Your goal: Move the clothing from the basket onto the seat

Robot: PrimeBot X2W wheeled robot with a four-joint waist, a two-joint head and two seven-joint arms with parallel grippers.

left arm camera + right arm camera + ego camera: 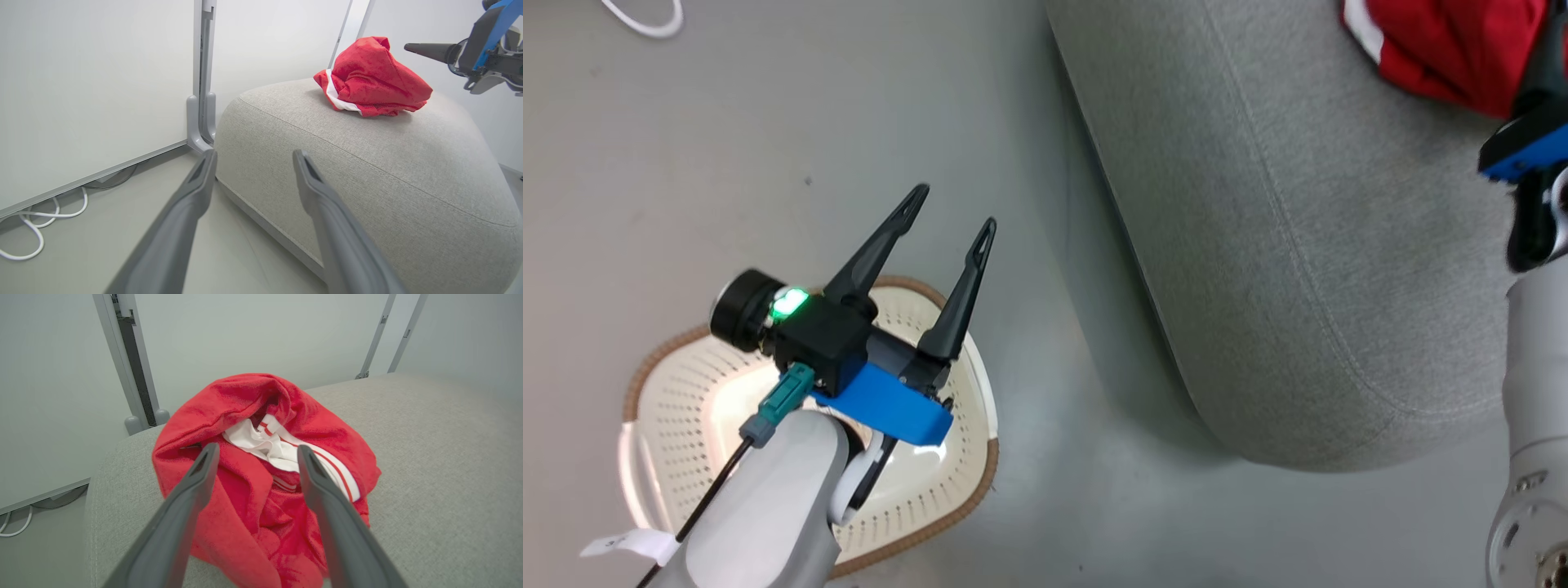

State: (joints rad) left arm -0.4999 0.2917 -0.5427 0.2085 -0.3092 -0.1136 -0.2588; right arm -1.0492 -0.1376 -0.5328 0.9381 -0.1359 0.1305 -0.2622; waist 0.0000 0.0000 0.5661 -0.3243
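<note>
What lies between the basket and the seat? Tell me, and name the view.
Bare grey floor. In the head view, nothing stands on the strip between the basket and the seat.

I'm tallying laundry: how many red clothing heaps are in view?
1: the clothing lies on the seat, by the open right gripper. It may bundle several garments; the left gripper hides part of the basket.

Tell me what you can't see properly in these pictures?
Cream perforated plastic basket, head view: the left gripper hides its middle, so its contents are unclear.
Bright red fabric clothing, right wrist view: folds hide how many garments there are.
Same clothing, head view: cut off by the top edge.
</note>
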